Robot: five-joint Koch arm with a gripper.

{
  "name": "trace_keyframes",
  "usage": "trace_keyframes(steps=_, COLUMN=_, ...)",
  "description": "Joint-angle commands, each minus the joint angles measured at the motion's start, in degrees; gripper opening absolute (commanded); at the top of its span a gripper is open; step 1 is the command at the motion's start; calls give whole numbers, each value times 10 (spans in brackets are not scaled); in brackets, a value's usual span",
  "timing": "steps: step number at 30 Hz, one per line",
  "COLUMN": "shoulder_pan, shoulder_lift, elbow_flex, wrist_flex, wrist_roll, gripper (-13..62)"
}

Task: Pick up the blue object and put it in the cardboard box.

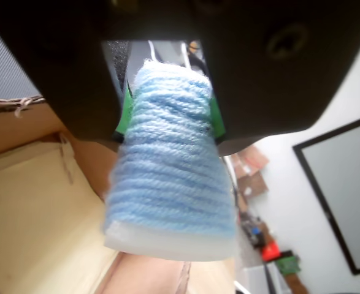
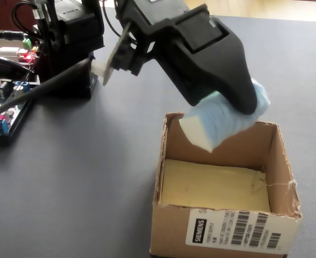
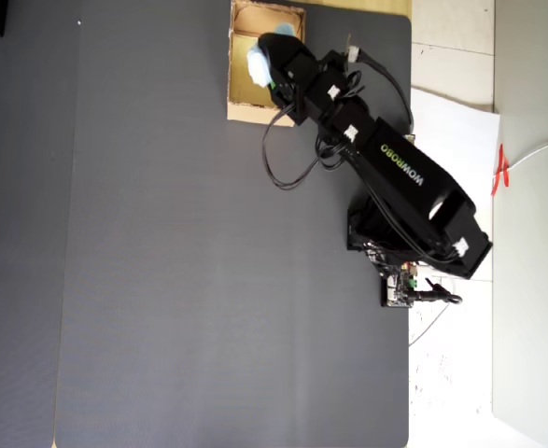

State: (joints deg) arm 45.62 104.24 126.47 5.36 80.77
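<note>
The blue object [image 1: 167, 177], pale yarn wound around a white core, is clamped between my gripper's [image 1: 169, 119] green pads [image 1: 216, 119] in the wrist view. The fixed view shows the blue object [image 2: 222, 121] hanging tilted under the black gripper [image 2: 230, 107], just above the far rim of the cardboard box [image 2: 222, 231]. Its lower corner dips slightly inside the opening. The box's yellowish floor [image 1: 32, 214] lies below and holds nothing else. From overhead, the box [image 3: 241, 110] sits at the mat's top edge with the gripper [image 3: 272, 58] and the blue object [image 3: 258, 63] over it.
The arm's base and a circuit board with cables [image 2: 1, 107] stand at the back left in the fixed view. A dark grey mat [image 3: 161, 280] covers the table. The box carries a barcode label [image 2: 238, 228] on its front wall.
</note>
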Motion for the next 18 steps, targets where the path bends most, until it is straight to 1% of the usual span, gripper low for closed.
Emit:
trace_keyframes(steps=1, shoulder_pan=3, shoulder_lift=8, elbow_flex=-45, wrist_flex=5, wrist_roll=18, gripper=200)
trace_keyframes(steps=4, shoulder_pan=4, shoulder_lift=10, elbow_flex=-44, wrist_flex=14, wrist_roll=23, gripper=244)
trace_keyframes(steps=6, shoulder_pan=4, shoulder_lift=13, elbow_flex=-43, wrist_flex=13, wrist_roll=35, gripper=262)
trace_keyframes(steps=8, shoulder_pan=4, shoulder_lift=17, elbow_flex=-40, wrist_flex=11, wrist_roll=39, gripper=262)
trace_keyframes(steps=10, shoulder_pan=-2, shoulder_lift=23, elbow_flex=-32, wrist_flex=8, wrist_roll=83, gripper=290)
trace_keyframes(steps=18, shoulder_pan=-30, shoulder_lift=54, elbow_flex=1, wrist_flex=-22, wrist_roll=147, gripper=310)
